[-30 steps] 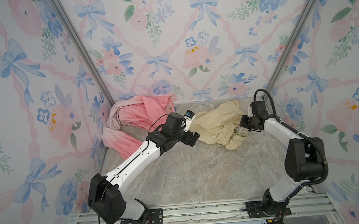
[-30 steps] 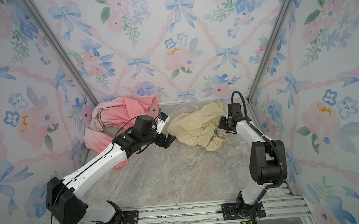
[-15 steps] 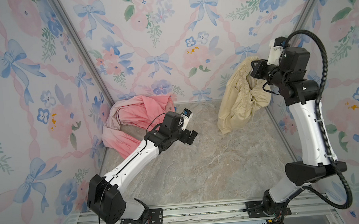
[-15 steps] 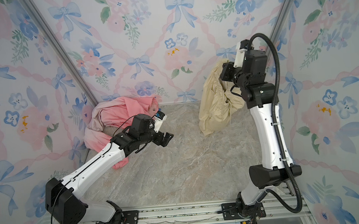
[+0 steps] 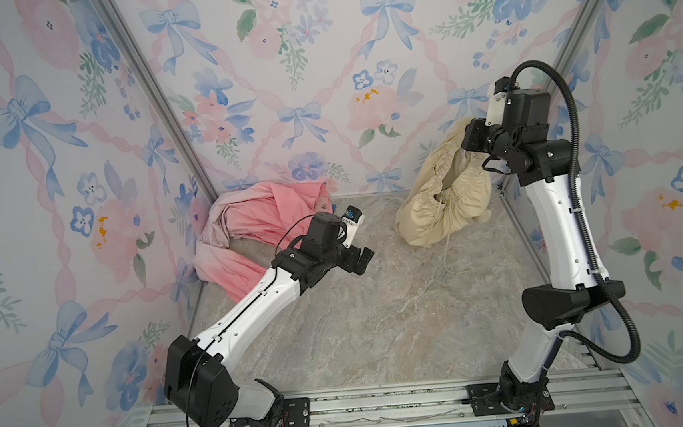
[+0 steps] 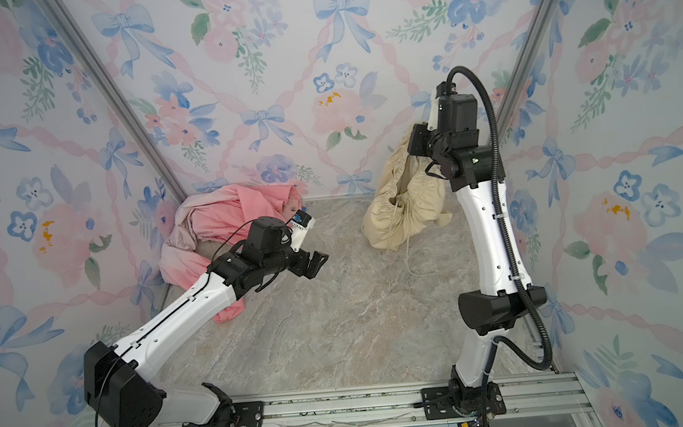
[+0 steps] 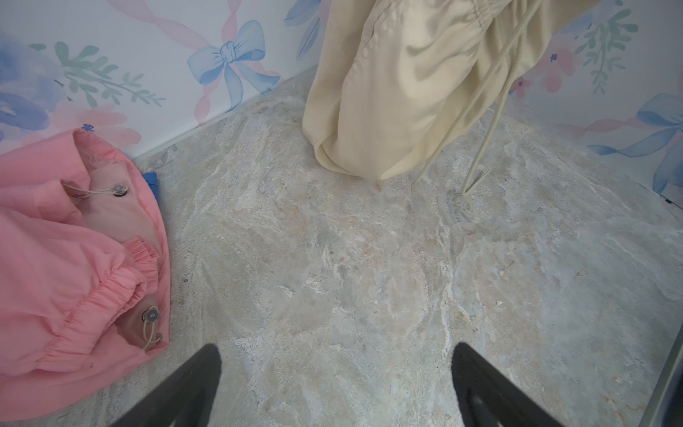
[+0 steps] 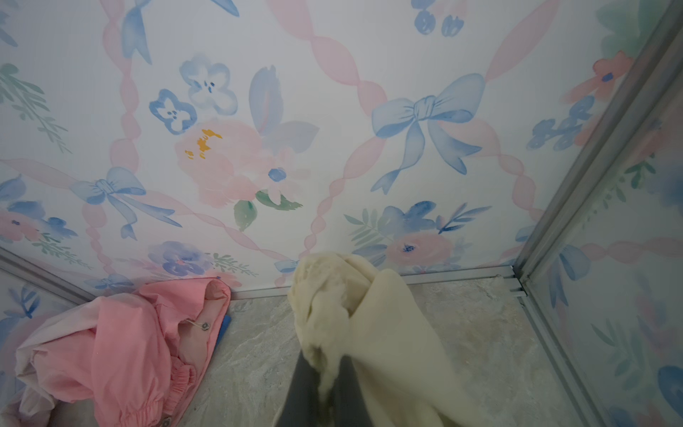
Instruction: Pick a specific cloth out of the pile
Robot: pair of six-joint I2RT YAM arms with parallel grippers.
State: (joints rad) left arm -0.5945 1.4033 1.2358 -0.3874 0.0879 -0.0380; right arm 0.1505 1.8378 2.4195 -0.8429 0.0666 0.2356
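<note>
The right claw [image 5: 470, 135] is closed tight on the top of the cream cloth [image 5: 443, 198], which hangs down to the marble table [image 5: 360, 313], well apart from the pink pile [image 5: 257, 221]. The left claw [image 5: 361, 260] is wide open and empty, between the 2.

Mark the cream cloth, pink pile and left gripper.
cream cloth [image 5: 439, 204], in a top view, gathered middle
pink pile [image 5: 260, 212], in a top view, upper fold
left gripper [image 7: 336, 347], left wrist view, between fingertips

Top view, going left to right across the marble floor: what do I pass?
pink pile → left hand, open → cream cloth, held up by its top
</note>
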